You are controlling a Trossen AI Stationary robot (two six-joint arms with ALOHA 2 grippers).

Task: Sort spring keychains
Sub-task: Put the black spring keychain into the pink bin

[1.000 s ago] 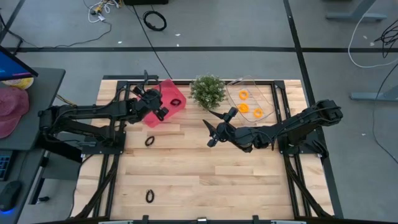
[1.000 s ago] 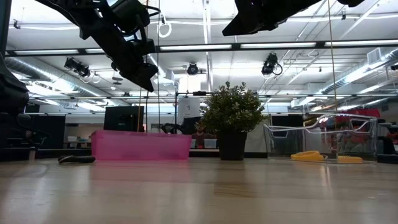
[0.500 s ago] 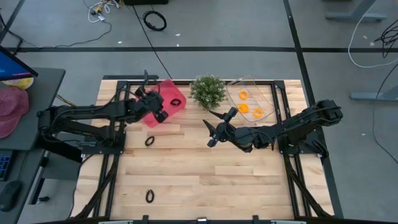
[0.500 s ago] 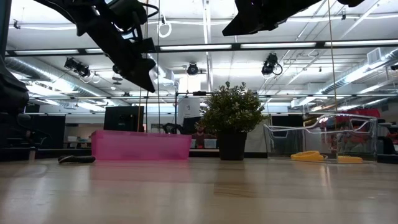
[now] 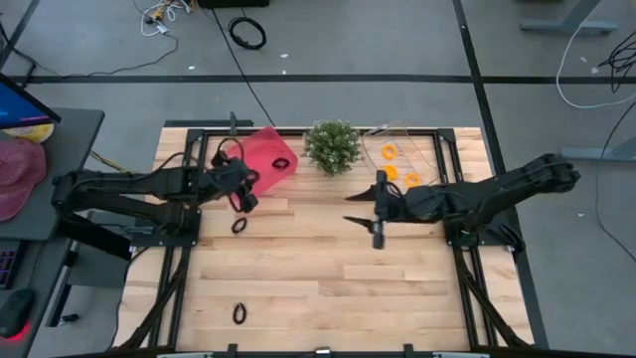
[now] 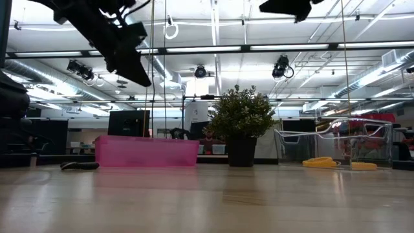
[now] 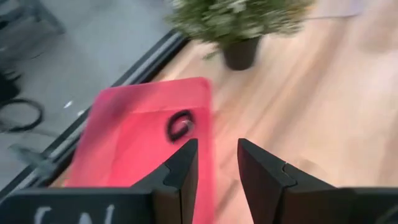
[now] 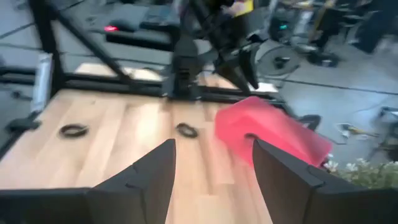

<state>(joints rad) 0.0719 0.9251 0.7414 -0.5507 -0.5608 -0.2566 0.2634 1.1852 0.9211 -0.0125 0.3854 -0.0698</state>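
Note:
A black spring keychain (image 5: pixel 281 163) (image 7: pixel 179 126) lies in the pink tray (image 5: pixel 266 149) (image 7: pixel 143 134) (image 6: pixel 145 152). Two more black keychains lie on the wood, one (image 5: pixel 238 226) (image 8: pixel 186 130) near the tray and one (image 5: pixel 239 314) (image 8: pixel 73 130) toward the near edge. Three orange keychains (image 5: pixel 391 172) (image 6: pixel 320 162) lie in the clear tray (image 5: pixel 422 149) (image 6: pixel 336 139). My left gripper (image 5: pixel 241 196) (image 7: pixel 214 163) hangs open in the air over the pink tray, holding nothing. My right gripper (image 5: pixel 366 217) (image 8: pixel 214 168) hovers open over mid-table, holding nothing.
A potted plant (image 5: pixel 332 146) (image 6: pixel 240 126) stands between the two trays at the far edge. Bare wood spreads over the table's middle and near half (image 5: pixel 328 288). A large black cable coil (image 5: pixel 247 33) lies on the floor beyond the table.
My left gripper has drawn back above the pink tray toward the near edge. My right gripper has pulled back toward the table's right edge, risen, and turned about its wrist. The keychains and trays have stayed where they were.

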